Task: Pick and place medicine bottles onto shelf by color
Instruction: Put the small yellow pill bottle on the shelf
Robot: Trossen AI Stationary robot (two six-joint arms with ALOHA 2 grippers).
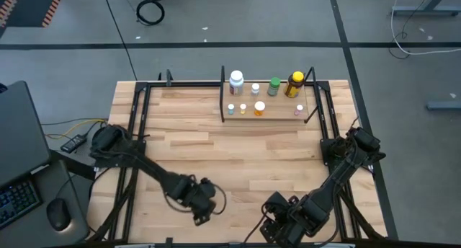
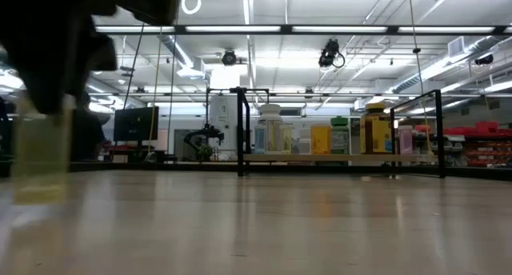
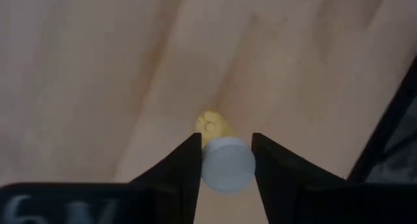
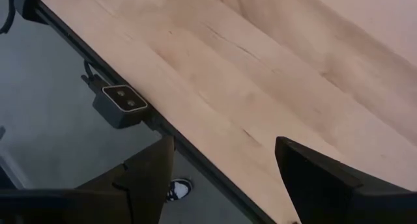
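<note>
Left wrist view: left gripper (image 3: 225, 164) is clamped on the white cap of a small yellow bottle (image 3: 215, 127) hanging between its fingers above the tabletop (image 3: 98, 68); looks light, rigid, slick plastic, so grip the cap.

**Both arms low at the near edge**

The left arm reaches in from its side, elbow bent, its hand (image 1: 202, 203) pointing down over the tabletop (image 1: 238, 151) with both fingers (image 3: 174, 175) clamped on a small bottle (image 3: 225, 162) (pale cap toward the wrist). The right arm folds back to the near edge, its hand (image 4: 225, 178) spread wide and holding nothing.
</note>
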